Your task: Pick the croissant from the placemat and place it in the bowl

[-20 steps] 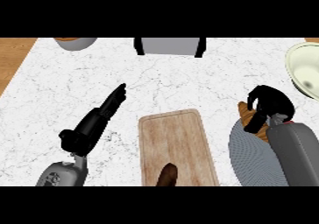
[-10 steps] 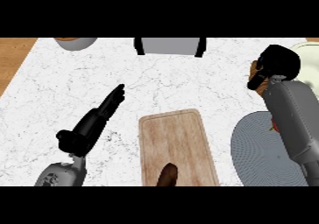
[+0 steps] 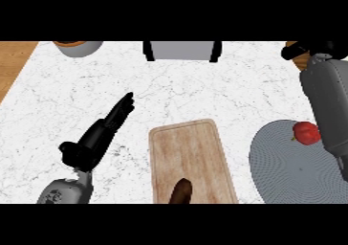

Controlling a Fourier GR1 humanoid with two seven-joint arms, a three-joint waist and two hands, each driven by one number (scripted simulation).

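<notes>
Since half a second ago the right arm has swung further up and to the right; the pale bowl that showed at the right edge then is now almost out of sight, only a sliver showing behind the right hand and forearm, and the placemat, covered before by the forearm, now shows most of its grey round surface with a red fruit lying on its upper right part, touching the forearm's edge. The left arm has not moved.

No brand, label or writing can be read anywhere.

From the left: a strip of wooden surface runs down the left edge beside the white marbled counter. At the top left a grey bowl with something orange-brown inside is cut by the upper edge. The left hand rests on the counter, fingers straight and together, pointing up and to the right, holding nothing. At top centre stands a grey box-like appliance with dark sides. Below it a wooden cutting board lies lengthwise, with a dark brown object on its lower end, cut by the bottom edge. Just right of the board is the placemat.

At the top right corner the right hand is curled round the croissant; only a small orange-brown piece of it shows below the black fingers, so it is probably clamped there, well above and apart from the placemat
</notes>
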